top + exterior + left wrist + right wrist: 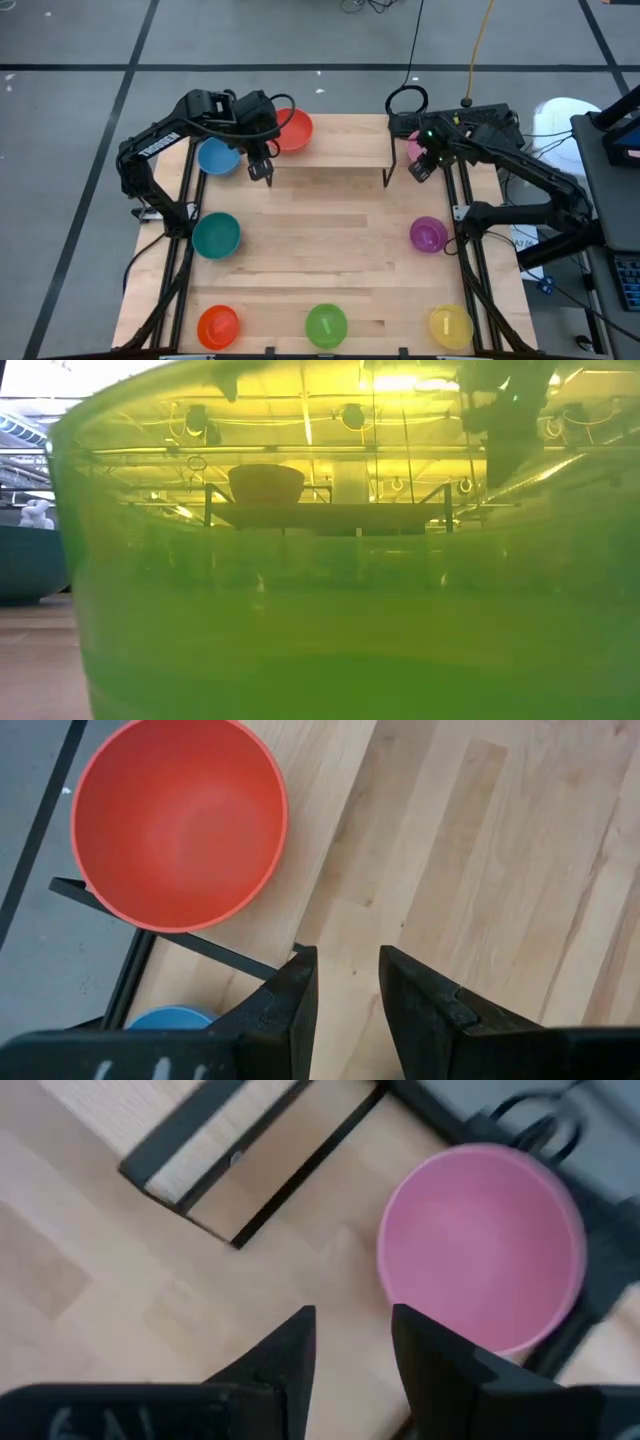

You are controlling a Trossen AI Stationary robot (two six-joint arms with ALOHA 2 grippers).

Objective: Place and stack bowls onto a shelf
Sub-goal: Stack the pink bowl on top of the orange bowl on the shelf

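Observation:
The shelf (330, 150) stands at the table's far middle. A red bowl (292, 130) sits upright on its left end and also shows in the left wrist view (180, 820). My left gripper (262, 172) hovers open and empty over the table, just near of the shelf's left end and right of a blue bowl (218, 157). My right gripper (420, 168) is open and empty beside the shelf's right end, just near of a pink bowl (480, 1250) that rests on the table. The shelf's right end shows in the right wrist view (190, 1155).
Teal (215, 236) and purple (428, 234) bowls sit at the table's left and right sides. Orange (218, 325), green (326, 325) and yellow (449, 325) bowls line the near edge. The green bowl (330, 610) fills the low view. Bare wood lies in the table's middle.

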